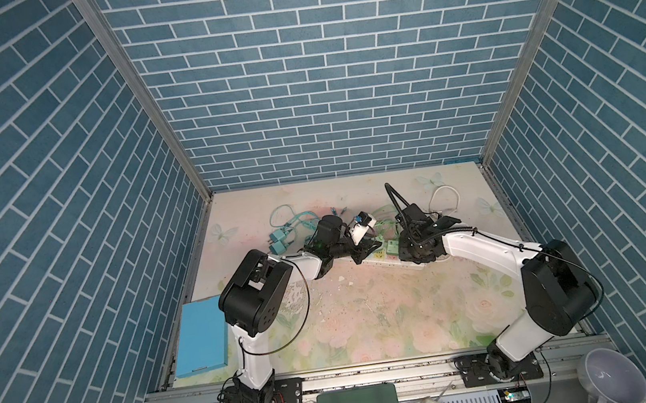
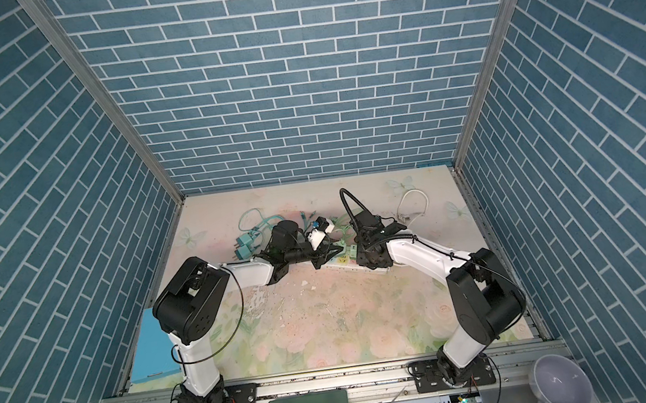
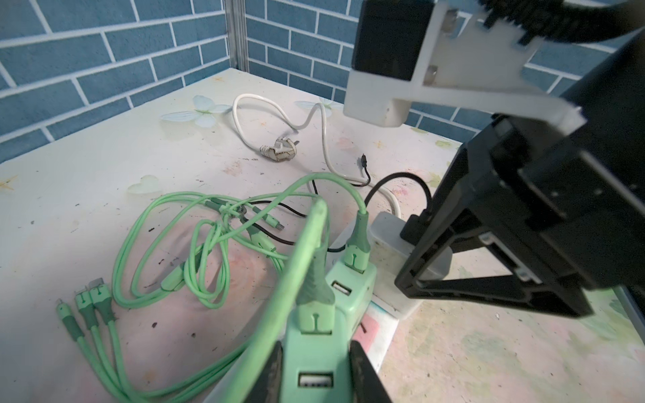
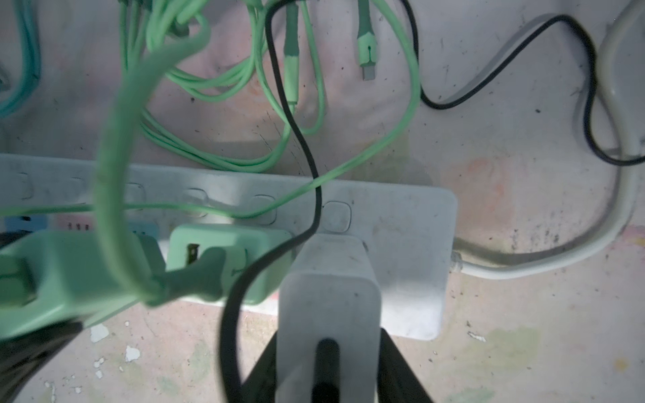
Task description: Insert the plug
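Observation:
A white power strip (image 4: 401, 216) lies across the table's middle, seen in both top views (image 1: 389, 260) (image 2: 340, 266). My left gripper (image 3: 316, 345) is shut on a green plug (image 3: 314, 363) with a green cable in its top. That plug hangs tilted over the strip's left sockets (image 4: 62, 279), its prongs hidden. A second green plug (image 4: 227, 265) stands in the strip beside it. My right gripper (image 4: 328, 333) is closing on a white plug (image 4: 328, 289) with a black cable, which stands on the strip near its right end.
Loose green cables (image 3: 195, 251) coil behind the strip. The strip's white cord and wall plug (image 3: 279, 150) lie further back. Teal cables and plugs (image 1: 281, 237) sit at the back left. A blue box (image 1: 199, 335) lies at the table's left edge.

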Action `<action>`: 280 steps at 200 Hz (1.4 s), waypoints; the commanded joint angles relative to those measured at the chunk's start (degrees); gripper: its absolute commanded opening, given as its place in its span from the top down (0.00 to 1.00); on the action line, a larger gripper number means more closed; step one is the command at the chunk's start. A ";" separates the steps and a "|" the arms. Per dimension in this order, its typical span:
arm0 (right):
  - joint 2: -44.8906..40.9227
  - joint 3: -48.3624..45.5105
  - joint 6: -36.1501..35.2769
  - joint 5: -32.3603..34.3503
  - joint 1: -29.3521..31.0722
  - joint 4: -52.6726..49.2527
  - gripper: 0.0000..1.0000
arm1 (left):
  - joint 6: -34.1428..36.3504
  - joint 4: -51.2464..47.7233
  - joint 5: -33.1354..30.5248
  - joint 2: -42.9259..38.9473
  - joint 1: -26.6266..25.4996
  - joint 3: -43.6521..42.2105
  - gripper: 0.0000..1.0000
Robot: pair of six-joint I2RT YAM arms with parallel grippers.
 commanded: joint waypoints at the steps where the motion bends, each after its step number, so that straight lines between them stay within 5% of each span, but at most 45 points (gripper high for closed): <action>1: 2.38 2.18 -1.12 2.66 0.10 -2.26 0.65 | 0.85 -1.82 1.37 -1.73 0.25 1.68 1.00; 54: 5.00 4.34 -10.38 3.02 -0.66 -7.39 0.85 | 1.56 -3.61 2.24 -1.48 -0.11 2.88 1.00; 107: 6.05 5.52 -21.35 1.92 -3.09 -9.63 0.88 | 3.58 -1.82 2.74 -1.81 -1.33 1.33 1.00; 184: 4.12 6.88 -20.84 -3.84 -4.16 -8.87 0.63 | -4.59 16.88 3.74 4.33 -3.27 0.19 1.00; 230: 2.95 7.03 -19.70 -6.04 -4.44 -8.75 0.59 | -7.26 14.16 3.50 4.29 -3.38 -0.19 1.00; 280: 4.86 6.84 -20.30 -8.07 -4.47 -8.36 0.62 | -10.77 26.79 2.37 5.75 -3.40 -6.50 1.00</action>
